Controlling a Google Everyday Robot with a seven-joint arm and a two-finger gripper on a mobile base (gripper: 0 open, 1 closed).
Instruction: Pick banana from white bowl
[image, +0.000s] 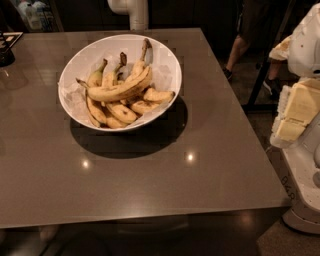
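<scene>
- Yellow with small brown flecks, the banana lies on top of the heap, the longest of the lot, crossing the shorter bananas beneath it
- Its long axis runs roughly left to right across my view, with the thin stem end at the left and the other end rising toward the far right wall
- It rests inside the white bowl, which stands on the grey table, toward the far left part
- My gripper hangs off the table's right edge, well apart from the bowl; the banana lies to its left and somewhat farther away
- Whether the gripper is wide or narrow I cannot tell
- I judge the reach must go leftward over the bowl's right rim, and the grasp should cross the banana's short width, not run along its length
</scene>
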